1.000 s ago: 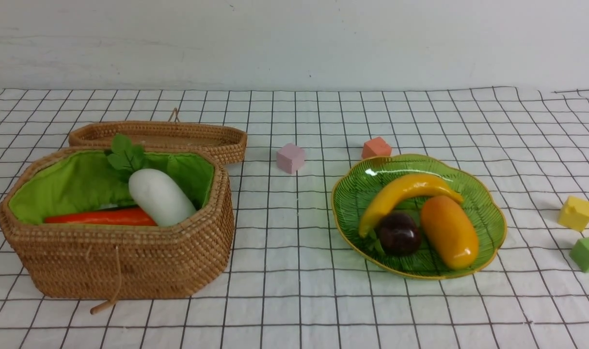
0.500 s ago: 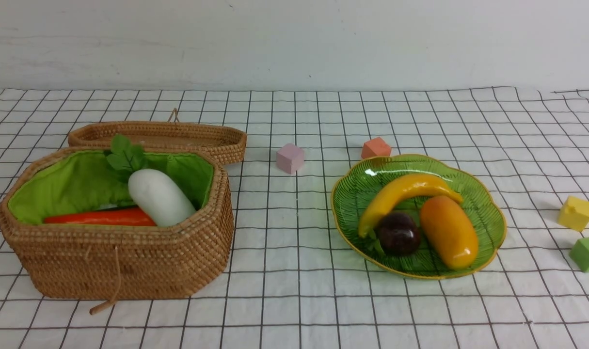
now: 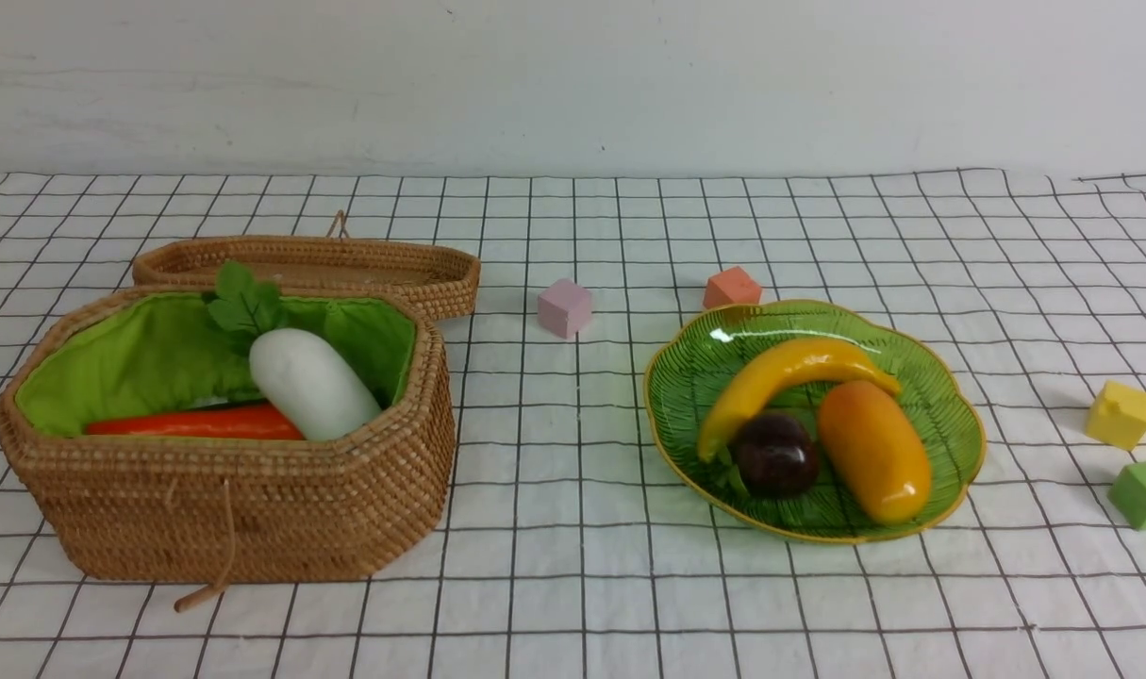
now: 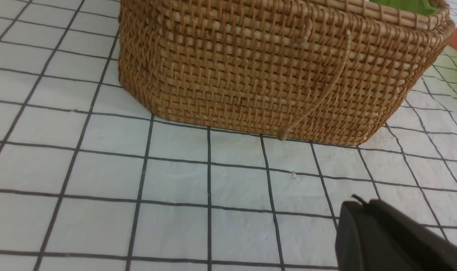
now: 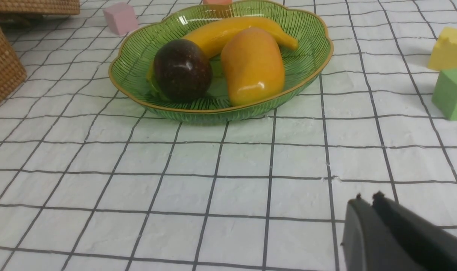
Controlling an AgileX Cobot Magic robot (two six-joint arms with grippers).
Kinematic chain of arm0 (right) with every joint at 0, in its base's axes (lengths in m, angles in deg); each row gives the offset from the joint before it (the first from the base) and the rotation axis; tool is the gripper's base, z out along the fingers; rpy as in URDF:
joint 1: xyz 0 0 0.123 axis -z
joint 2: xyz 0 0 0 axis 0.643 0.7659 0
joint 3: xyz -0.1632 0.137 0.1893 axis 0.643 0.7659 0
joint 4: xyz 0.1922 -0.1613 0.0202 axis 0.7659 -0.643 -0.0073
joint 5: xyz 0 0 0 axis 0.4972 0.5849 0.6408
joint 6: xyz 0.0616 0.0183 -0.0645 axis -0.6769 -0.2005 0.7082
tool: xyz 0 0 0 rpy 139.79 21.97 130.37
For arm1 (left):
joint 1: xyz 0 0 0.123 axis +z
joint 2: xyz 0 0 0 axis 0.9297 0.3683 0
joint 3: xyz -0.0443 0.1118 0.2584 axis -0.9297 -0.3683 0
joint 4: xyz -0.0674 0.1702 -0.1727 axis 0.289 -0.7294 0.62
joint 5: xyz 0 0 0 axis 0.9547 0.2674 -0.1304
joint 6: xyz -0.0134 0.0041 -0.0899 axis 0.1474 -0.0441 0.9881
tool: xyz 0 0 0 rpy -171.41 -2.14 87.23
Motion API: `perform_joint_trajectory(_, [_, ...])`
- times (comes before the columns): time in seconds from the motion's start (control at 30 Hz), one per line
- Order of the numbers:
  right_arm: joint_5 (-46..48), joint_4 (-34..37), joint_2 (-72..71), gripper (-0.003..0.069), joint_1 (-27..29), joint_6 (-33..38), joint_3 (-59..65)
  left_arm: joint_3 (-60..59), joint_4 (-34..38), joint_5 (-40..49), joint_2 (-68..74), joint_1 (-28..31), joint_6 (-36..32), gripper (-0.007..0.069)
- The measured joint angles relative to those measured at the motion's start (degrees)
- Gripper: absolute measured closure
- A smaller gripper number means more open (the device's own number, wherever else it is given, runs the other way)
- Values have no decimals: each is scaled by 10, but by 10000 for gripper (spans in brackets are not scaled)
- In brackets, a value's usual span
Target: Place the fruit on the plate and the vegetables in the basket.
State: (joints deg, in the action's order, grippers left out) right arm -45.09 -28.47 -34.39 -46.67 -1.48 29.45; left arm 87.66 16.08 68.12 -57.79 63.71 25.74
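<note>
On the green glass plate (image 3: 950, 415) (image 5: 311, 41) lie a yellow banana (image 3: 780, 372) (image 5: 220, 32), a dark-purple mangosteen (image 3: 776, 455) (image 5: 182, 69) and an orange-yellow mango (image 3: 874, 451) (image 5: 252, 64). The woven basket (image 3: 252, 509) (image 4: 251, 71) with green lining holds a white radish (image 3: 310, 382) with green leaves and a long red pepper. Neither arm shows in the front view. My left gripper (image 4: 358, 205) is shut and empty, low over the cloth in front of the basket. My right gripper (image 5: 365, 199) is shut and empty, in front of the plate.
The basket's shallow lid (image 3: 308, 264) lies behind it. Foam cubes sit on the checked cloth: pink (image 3: 565, 306), orange (image 3: 731, 286), yellow (image 3: 1120, 413) and green (image 3: 1143, 492). A cord with a toggle (image 3: 200, 596) hangs from the basket's front. A white wall closes the back.
</note>
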Motion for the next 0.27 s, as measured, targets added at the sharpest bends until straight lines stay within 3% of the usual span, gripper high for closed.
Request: perform_joint_trajectory(0.27, [0,0,0,609,0,0,0,0,0,0,0,0,0,631])
